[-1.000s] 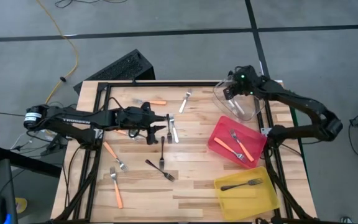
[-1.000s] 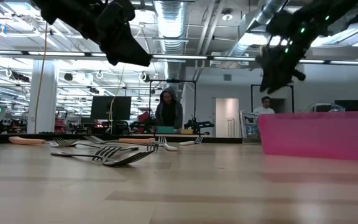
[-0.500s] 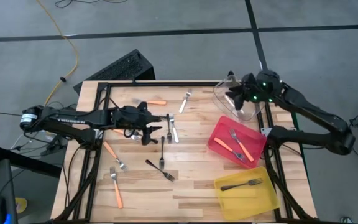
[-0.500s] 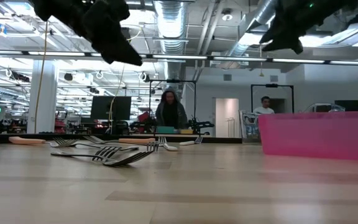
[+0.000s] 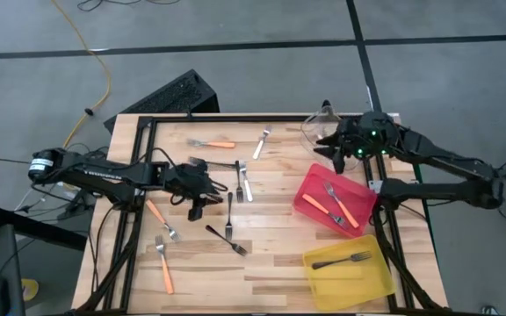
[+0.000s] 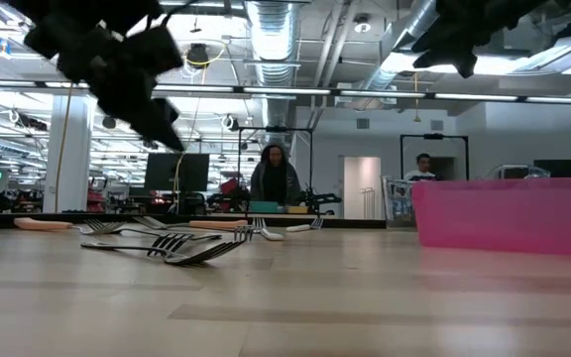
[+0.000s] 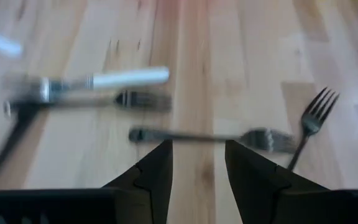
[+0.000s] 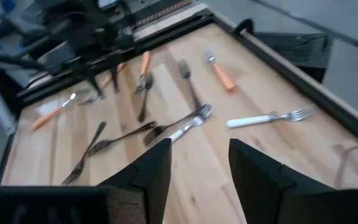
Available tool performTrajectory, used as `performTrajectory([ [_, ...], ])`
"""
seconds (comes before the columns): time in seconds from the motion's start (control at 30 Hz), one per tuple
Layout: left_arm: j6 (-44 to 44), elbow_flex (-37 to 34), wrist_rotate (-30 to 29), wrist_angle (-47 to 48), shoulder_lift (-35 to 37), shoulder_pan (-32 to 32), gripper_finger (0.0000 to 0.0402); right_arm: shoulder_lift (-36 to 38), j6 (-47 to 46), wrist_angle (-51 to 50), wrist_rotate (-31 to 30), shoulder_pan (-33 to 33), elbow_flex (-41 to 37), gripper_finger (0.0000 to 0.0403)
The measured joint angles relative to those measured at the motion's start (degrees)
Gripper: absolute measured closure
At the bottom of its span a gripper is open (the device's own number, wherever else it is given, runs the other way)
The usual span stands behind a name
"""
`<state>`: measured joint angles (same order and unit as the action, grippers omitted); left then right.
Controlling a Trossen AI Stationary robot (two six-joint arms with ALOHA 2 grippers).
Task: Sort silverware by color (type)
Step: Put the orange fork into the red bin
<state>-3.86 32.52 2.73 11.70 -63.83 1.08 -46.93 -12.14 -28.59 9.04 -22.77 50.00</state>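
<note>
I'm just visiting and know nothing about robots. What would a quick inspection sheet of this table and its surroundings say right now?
Surface: wooden table, dark frame along its edges.
Job's things: forks loose on the wood, black forks mid-table, orange-handled forks at the left; two orange-handled forks in the red bin; one black fork in the yellow bin; clear bin at the far right corner.
Clutter: nothing seen.
Pincers: left pincer open, empty, above the loose forks; right pincer open, empty, beside the clear bin.
Cables: yellow cable on the floor.
Surroundings: black box on the floor behind the table; people in the room beyond.
</note>
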Motion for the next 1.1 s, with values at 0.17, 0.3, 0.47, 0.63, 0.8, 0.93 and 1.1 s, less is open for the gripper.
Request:
performTrajectory([
  [0.17,-6.2,-3.7,-2.0,-2.8,0.0,-3.3,0.0271,-1.7,0.1,-0.1,0.0,3.2,0.0,0.022],
  [0.3,-7.7,-3.7,-2.6,-2.1,0.0,-7.8,0.0271,-3.1,0.2,0.0,0.0,4.6,0.0,0.022],
  [0.47,-12.2,-3.7,-3.3,-1.8,0.0,-14.3,0.0271,-5.2,0.2,0.3,-0.1,5.8,0.0,0.022],
  [0.63,-21.1,-3.7,-5.4,1.3,0.0,-21.9,0.0271,-7.4,0.5,0.3,-0.2,6.7,0.0,0.022],
  [0.8,-35.8,-3.7,-6.0,6.4,0.0,-26.7,0.0271,-9.1,0.6,0.4,-0.2,6.7,0.0,0.022],
  [0.93,-43.7,-3.7,-7.6,10.1,0.0,-29.9,0.0271,-10.4,0.6,0.4,-0.2,6.7,0.0,0.022],
  [1.1,-50.1,-3.7,-7.1,15.3,0.0,-31.8,0.0271,-11.1,0.7,1.1,-0.1,6.7,0.0,0.022],
])
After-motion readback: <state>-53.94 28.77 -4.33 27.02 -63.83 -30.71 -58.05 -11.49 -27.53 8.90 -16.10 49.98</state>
